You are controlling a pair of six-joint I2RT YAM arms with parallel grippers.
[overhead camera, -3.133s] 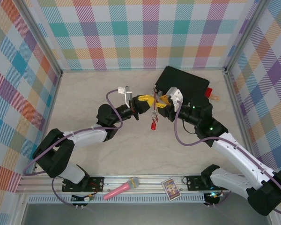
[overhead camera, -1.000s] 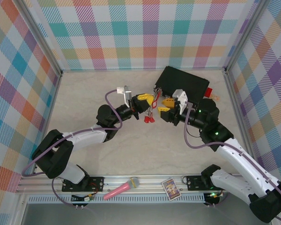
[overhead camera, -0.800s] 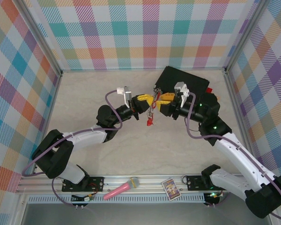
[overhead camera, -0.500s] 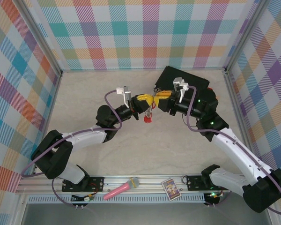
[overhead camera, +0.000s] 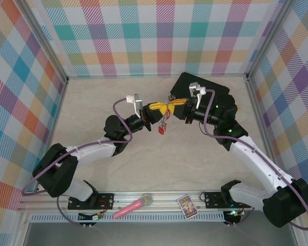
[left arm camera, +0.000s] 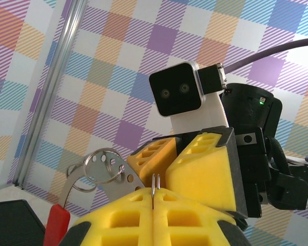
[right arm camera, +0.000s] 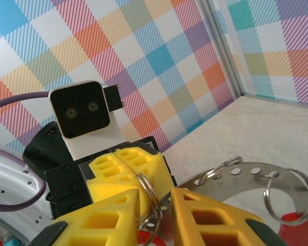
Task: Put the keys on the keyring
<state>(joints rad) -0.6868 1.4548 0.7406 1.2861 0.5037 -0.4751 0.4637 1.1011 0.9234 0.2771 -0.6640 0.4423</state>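
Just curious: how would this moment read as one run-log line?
left jaws: shut on keyring; right jaws: open around keyring; keys: dangling nearby

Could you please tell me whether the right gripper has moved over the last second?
Yes. The right gripper has moved upward in the top view, toward the black box, whose near edge its wrist now overlaps.

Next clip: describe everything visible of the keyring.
The keyring looks like grey metal: a flat curved band pierced with a row of small holes, carrying thin split rings. It is held off the table: the left fingers are shut on a wire edge, and the right fingers flank one ring.
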